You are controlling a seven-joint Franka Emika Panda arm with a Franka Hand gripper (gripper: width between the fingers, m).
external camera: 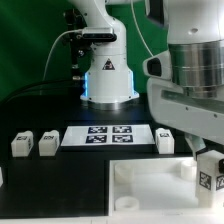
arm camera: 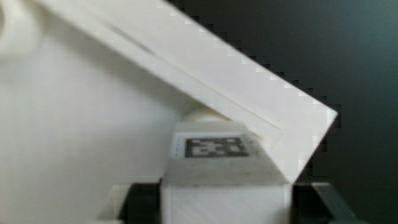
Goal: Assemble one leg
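My gripper (arm camera: 222, 205) is shut on a leg (arm camera: 217, 160), a small white post with a black-and-white tag on its face, held between the two black fingers (arm camera: 143, 200). Beyond the leg lies the large flat white panel (arm camera: 143, 90), and the leg points at its corner edge. In the exterior view the gripper (external camera: 205, 155) hangs at the right, with the tagged leg (external camera: 210, 178) over the right part of the panel (external camera: 140, 190). Whether the leg touches the panel I cannot tell.
The marker board (external camera: 110, 135) lies in the middle, in front of the robot base (external camera: 108, 80). Two loose legs (external camera: 22, 143) (external camera: 46, 143) stand to its left in the exterior view. Another leg (external camera: 166, 141) stands to its right.
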